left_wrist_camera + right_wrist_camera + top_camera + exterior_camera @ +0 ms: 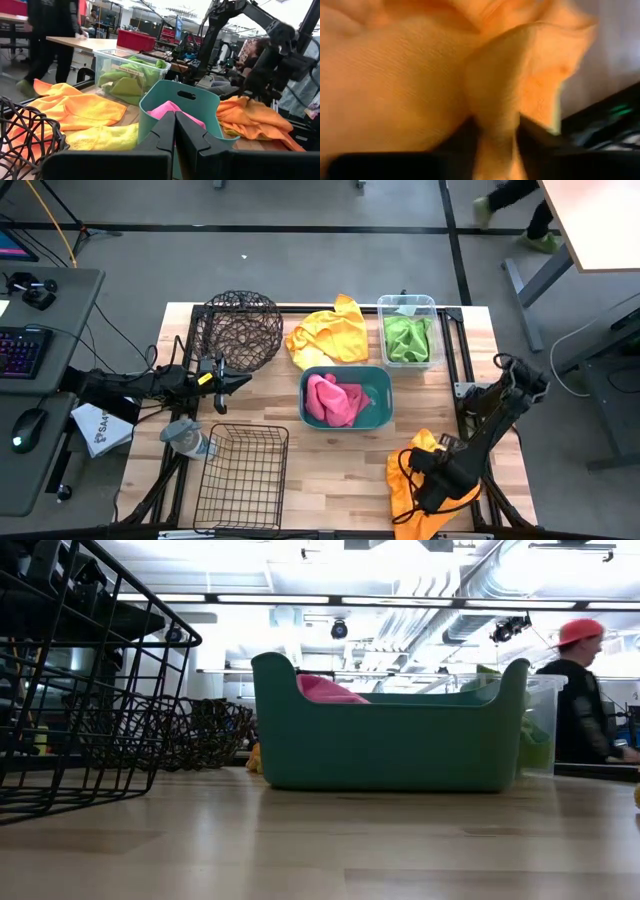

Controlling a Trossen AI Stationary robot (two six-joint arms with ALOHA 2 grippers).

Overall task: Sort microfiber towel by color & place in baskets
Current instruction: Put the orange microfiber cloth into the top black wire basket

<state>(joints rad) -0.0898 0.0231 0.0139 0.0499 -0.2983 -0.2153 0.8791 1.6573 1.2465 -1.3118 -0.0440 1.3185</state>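
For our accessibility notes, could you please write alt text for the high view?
The right gripper pinches an orange towel at the table's near right edge. A teal tub holds a pink towel, a clear bin green ones; the left gripper waits shut between two wire baskets.

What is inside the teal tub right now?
A crumpled pink towel lies in the teal tub, filling its left and middle; bare floor shows on the right. Anything beneath the pink cloth is hidden.

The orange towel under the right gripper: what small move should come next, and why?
Probably lift it straight up. The right gripper has a fold of the orange towel pinched between its fingers, but the towel lies on the table, and the rectangular wire basket is empty.
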